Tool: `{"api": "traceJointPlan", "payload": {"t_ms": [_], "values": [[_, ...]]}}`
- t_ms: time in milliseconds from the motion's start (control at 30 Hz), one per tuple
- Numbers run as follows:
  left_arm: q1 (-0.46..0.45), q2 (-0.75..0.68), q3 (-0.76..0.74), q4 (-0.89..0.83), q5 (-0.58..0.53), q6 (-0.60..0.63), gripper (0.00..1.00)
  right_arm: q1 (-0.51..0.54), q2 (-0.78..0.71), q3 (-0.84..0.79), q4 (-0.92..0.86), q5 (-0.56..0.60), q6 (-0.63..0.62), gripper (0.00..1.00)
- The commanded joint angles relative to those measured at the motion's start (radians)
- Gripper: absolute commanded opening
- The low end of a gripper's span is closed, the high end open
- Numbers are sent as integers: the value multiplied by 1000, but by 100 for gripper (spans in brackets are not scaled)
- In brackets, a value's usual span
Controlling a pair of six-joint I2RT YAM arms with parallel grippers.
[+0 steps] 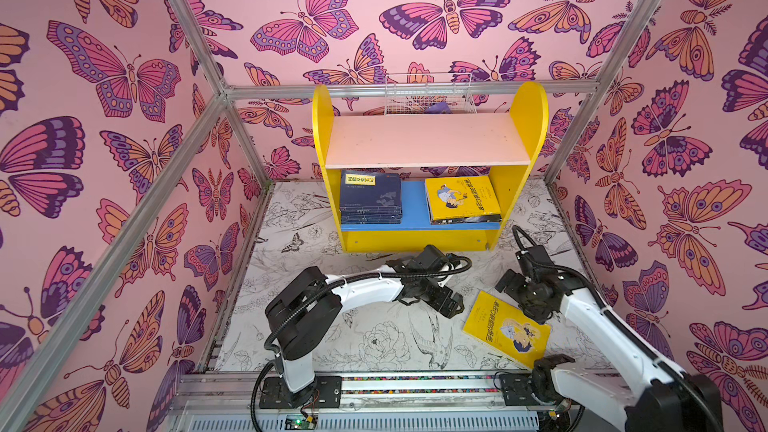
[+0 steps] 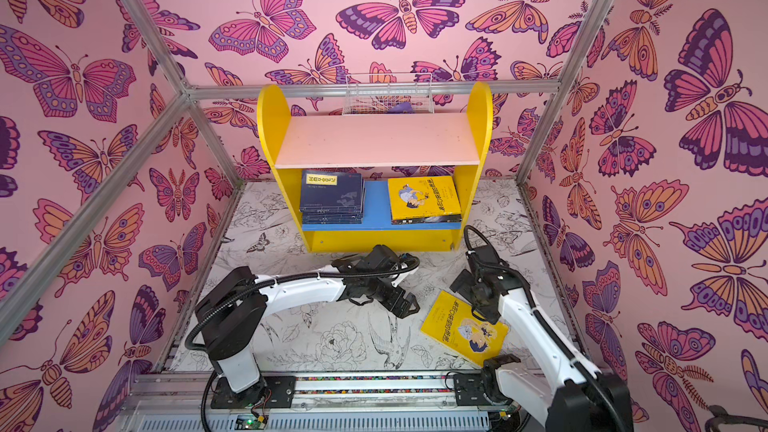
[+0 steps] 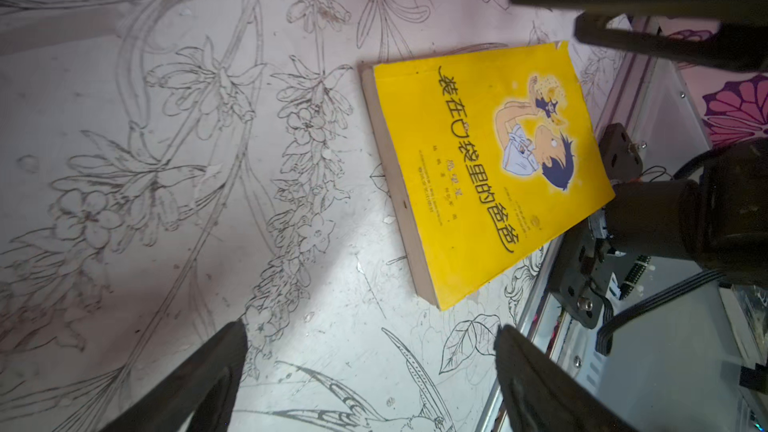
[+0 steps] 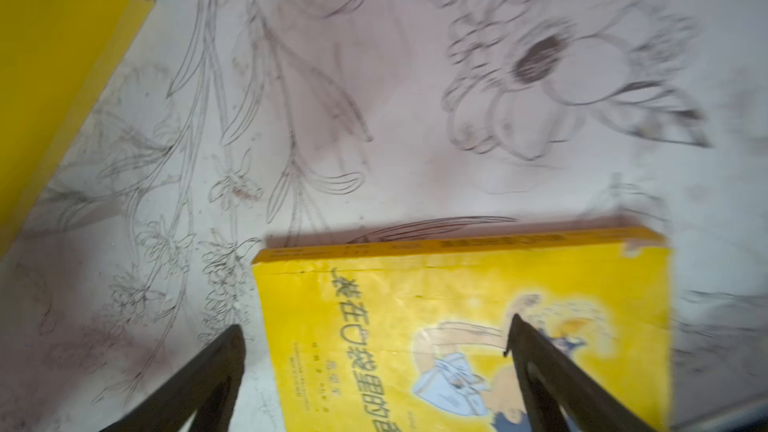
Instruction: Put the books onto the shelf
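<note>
A yellow cartoon-cover book lies flat on the table, front right. My right gripper hangs open just over it: one finger over the cover, the other over bare table beside its edge. My left gripper is open and empty, low over the table to the left of the book. The shelf stands at the back. Its blue lower board carries a navy stack of books and a yellow-topped stack. The pink upper board is bare.
A white wire basket hangs behind the shelf. The right arm's base and the metal front rail sit close to the book's near corner. The shelf's yellow foot is near the right gripper. Butterfly walls enclose the table.
</note>
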Motion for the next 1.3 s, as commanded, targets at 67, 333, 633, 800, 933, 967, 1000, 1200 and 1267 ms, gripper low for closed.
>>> {"api": "traceJointPlan", "payload": {"t_ms": [67, 333, 633, 800, 933, 967, 1000, 1200, 1267], "values": [[-12, 81, 76, -20, -15, 58, 95, -158, -51, -85, -210, 103, 84, 99], [-35, 203, 200, -21, 6, 67, 94, -316, -55, -203, -102, -162, 177, 99], [-12, 264, 191, -39, 89, 56, 84, -100, 157, -214, 416, -502, 235, 95], [12, 304, 231, -47, 84, 68, 85, 73, 281, -9, 439, -559, 128, 96], [32, 365, 352, -52, 81, 83, 85, 182, 307, 59, 516, -582, 150, 100], [39, 377, 383, -52, 72, 79, 86, 183, 297, 64, 517, -575, 155, 100], [46, 390, 416, -52, 50, 75, 88, 183, 279, 73, 486, -546, 154, 100], [55, 297, 398, -50, -204, 67, 96, 176, 159, 99, 181, -212, 122, 99], [54, 234, 335, -49, -272, 51, 100, 168, 120, 79, 140, -131, 129, 99]]}}
